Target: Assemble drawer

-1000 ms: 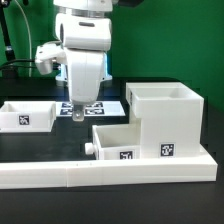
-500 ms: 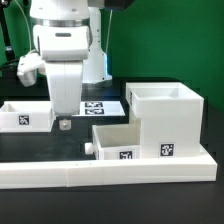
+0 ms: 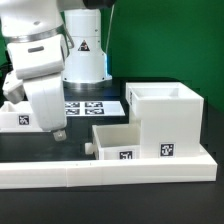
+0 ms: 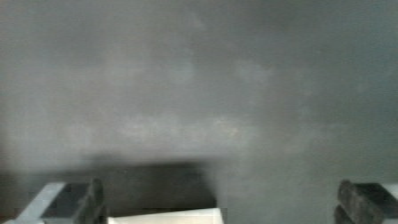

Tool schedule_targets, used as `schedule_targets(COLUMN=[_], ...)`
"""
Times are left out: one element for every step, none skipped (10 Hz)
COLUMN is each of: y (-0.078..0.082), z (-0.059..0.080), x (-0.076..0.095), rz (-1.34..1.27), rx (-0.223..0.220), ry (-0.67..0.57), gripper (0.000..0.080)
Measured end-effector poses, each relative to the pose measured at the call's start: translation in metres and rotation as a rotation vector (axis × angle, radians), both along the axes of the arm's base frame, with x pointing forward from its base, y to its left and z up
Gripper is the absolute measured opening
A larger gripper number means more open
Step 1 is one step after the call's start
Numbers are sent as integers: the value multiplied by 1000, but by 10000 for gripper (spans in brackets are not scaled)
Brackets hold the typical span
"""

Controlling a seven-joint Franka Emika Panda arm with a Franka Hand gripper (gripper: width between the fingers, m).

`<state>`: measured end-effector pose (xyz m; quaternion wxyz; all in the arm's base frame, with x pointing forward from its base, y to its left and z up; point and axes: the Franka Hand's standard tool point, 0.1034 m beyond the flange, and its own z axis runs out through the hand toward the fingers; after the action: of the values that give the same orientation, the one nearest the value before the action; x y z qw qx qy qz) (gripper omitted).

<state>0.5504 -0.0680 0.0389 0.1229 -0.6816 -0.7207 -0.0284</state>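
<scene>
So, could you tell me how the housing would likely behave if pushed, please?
The housing looks like hollow, open-topped white plastic, so it is probably stiff and light. Its boxy shape suggests sliding, not rolling; a high push might tip it. The wall beside it would likely block it that way.

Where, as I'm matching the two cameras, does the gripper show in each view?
Exterior view: the gripper hangs tilted at the exterior view's left, in front of a tray, low over the table.
Wrist view: the gripper shows only as two fingertips, wide apart, nothing gripped.
Shared landmark: the black table under the gripper.
</scene>
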Motion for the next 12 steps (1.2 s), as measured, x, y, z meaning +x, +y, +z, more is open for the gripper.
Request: schedule_targets(y=[5,10,15,21,31,41,51,57,64,71,79,86], z=[-4,-8,-10,-11,-11,-11,-9,-8,-8,-7,-6,-4], x=[1,1,2,3,5,6,8,9,10,10,11,12], rz=[-12,-11,-20,-39,-59,-95,-115,-123,-145,-168,-180,-194], rx=[3,8,9,10,10,7,7,9,8,7,9,10], ry=[8,14,18,25,32,42,47,49,55,62,66,70], gripper=[649,649,649,649,649,649,649,649,649,649,649,649])
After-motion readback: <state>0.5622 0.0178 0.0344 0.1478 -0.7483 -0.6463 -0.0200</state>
